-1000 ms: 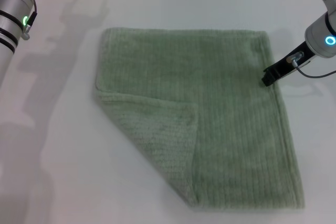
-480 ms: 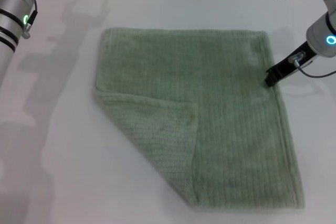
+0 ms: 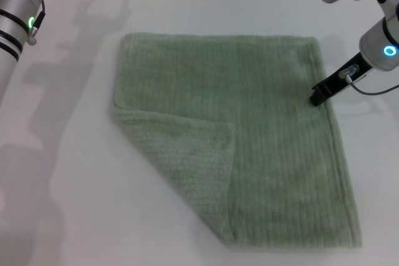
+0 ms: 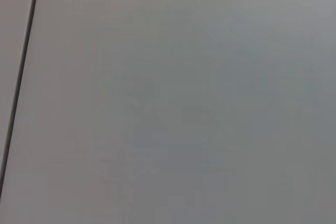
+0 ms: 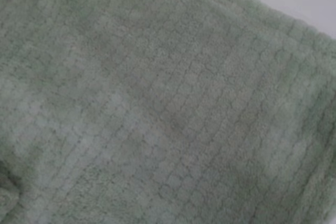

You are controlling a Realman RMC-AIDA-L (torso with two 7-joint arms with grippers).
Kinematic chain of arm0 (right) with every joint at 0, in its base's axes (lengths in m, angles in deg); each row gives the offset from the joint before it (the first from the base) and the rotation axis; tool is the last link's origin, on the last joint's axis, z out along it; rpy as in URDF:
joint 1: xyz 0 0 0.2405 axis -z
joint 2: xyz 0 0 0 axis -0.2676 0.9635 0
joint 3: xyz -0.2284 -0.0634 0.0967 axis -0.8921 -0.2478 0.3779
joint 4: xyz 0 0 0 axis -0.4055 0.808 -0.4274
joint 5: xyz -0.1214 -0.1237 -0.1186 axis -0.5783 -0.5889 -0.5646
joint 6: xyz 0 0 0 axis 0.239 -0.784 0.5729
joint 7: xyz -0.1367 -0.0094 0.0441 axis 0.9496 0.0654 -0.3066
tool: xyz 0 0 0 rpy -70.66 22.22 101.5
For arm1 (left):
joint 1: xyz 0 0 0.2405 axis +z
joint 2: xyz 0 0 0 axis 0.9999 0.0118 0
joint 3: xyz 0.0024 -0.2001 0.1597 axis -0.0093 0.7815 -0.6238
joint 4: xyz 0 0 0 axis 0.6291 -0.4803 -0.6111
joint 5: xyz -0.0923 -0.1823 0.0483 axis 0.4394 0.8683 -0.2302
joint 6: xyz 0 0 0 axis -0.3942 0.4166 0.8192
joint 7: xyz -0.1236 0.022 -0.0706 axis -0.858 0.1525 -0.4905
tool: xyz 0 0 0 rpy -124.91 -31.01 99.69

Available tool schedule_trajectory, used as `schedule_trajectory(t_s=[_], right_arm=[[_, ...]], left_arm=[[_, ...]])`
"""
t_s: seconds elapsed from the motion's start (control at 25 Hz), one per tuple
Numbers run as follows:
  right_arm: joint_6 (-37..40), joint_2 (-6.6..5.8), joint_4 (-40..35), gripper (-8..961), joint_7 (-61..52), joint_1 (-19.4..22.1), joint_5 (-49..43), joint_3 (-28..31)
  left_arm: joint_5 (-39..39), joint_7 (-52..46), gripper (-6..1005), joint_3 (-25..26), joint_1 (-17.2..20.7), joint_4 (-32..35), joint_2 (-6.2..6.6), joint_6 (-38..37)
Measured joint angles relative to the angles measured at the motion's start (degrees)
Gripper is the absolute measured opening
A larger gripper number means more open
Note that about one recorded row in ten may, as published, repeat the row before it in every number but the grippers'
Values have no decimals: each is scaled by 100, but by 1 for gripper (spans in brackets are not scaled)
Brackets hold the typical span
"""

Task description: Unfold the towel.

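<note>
**Folded corner lies across the towel from your working gripper**

Your towel point(image 3: 249, 135) lies flat on the white table point(image 3: 75, 172), nearly spread. One corner, the near one on the robot's left, is turned over onto the cloth as a triangular flap point(image 3: 187, 160). Its crease runs diagonally from the left edge toward the near edge.

Your right gripper point(image 3: 317, 96) sits at the towel's right edge, toward the far end, its dark tip touching or just over the hem. You cannot tell from these views whether its fingers are apart or together. The flap lies well apart from it, across the cloth toward the left and nearer the robot. Your left arm point(image 3: 15, 14) is raised at the far left, its gripper out of sight, and its wrist camera shows only a blank surface. By position, the right arm looks the closer one to the flap.

The cloth is pale sage-green terry, soft, with fine ribbed lines that form a small grid up close, and a hemmed border. It should drape limply when lifted.
</note>
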Motion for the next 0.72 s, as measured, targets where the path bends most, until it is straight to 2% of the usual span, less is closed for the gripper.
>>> schedule_trajectory(t_s=[0.72], right_arm=[[-55, 12, 89, 4, 11, 2, 7, 0]], left_arm=[[0, 0, 816, 0, -12, 0, 8, 16]])
